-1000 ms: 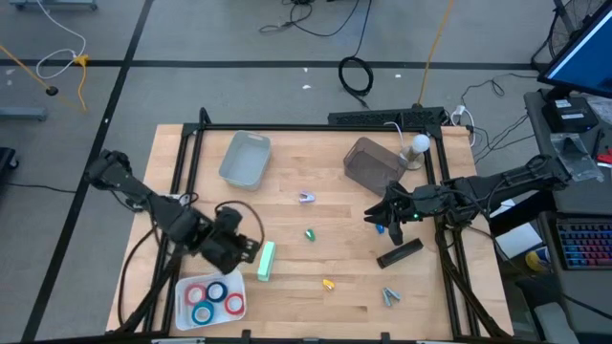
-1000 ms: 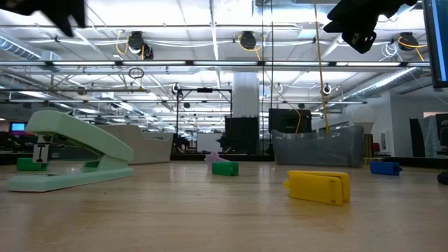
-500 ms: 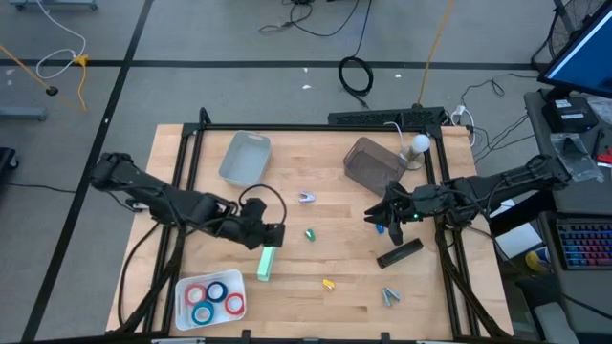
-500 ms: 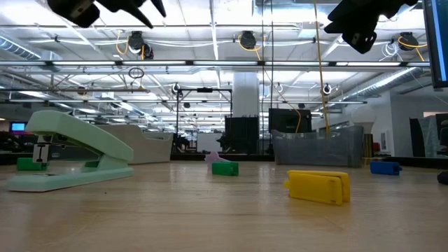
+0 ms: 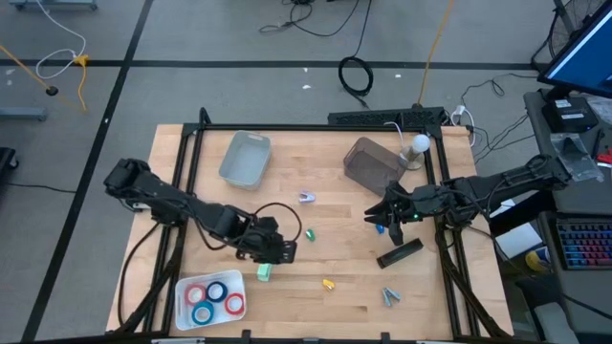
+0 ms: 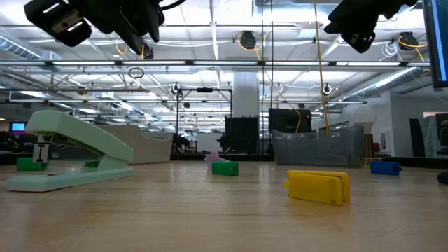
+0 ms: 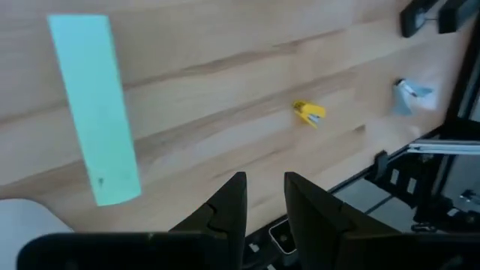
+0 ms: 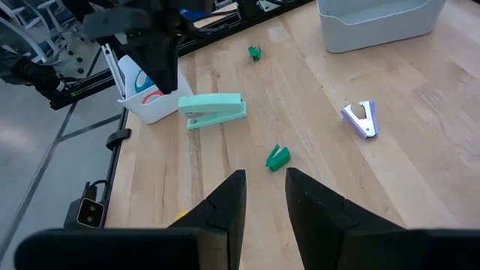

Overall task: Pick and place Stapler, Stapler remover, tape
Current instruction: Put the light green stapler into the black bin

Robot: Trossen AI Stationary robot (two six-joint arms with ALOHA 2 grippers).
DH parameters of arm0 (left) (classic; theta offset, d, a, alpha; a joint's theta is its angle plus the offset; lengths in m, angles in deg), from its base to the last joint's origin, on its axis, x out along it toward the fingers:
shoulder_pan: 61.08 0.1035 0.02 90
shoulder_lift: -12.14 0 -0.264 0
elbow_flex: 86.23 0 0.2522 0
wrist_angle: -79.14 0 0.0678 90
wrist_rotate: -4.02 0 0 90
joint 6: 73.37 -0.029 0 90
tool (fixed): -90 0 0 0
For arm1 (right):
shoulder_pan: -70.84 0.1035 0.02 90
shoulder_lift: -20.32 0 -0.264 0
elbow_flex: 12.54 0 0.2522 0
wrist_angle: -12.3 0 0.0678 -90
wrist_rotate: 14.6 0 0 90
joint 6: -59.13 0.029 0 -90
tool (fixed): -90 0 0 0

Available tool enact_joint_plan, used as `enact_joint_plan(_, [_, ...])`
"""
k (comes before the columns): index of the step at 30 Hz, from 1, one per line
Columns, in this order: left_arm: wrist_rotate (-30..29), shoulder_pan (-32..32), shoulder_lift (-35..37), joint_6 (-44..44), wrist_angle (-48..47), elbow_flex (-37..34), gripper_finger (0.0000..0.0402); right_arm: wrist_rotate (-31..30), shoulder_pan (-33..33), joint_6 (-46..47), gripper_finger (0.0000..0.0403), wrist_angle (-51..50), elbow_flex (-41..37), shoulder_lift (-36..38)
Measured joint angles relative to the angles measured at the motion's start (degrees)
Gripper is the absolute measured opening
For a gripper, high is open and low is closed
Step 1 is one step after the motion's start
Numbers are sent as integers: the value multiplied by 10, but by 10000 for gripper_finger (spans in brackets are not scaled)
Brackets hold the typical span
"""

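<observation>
Two dark arms reach over the wooden bench. The left tool hangs in the air directly above the mint-green stapler, which lies flat on the bench beneath it; its fingers stand a narrow gap apart and clamp nothing. Beyond the left tool's fingertips lies a small yellow staple remover, and farther off a grey one. Behind the left tool, near the bench's front edge, a white tray holds the tape, four red and blue rolls.

The right tool hovers well off on the other side of the bench, its fingers likewise slightly parted and empty. Ahead of it sit a green staple remover and a purple-and-white one; a black stapler lies just beside it on the bench. A light grey bin and a dark clear bin rest toward the bench's far edge.
</observation>
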Motion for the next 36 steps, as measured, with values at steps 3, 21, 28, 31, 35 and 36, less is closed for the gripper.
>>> enact_joint_plan(3, [7,0,-1,12,-26,0,92,0,0,-3,89,0,0,0])
enact_joint_plan(21, [-4,0,-1,-38,-142,0,93,0,0,-3,89,-2,0,0])
enact_joint_plan(28, [-7,-4,-1,-62,-143,0,93,0,0,-3,89,-4,0,0])
enact_joint_plan(31, [-2,-4,-8,-61,-140,0,93,0,0,-3,89,-4,0,0])
enact_joint_plan(35, [18,-6,-23,-55,-134,0,93,0,0,-3,89,-4,0,0])
enact_joint_plan(36, [22,-7,-28,-50,-138,0,93,0,0,-3,89,-4,0,0])
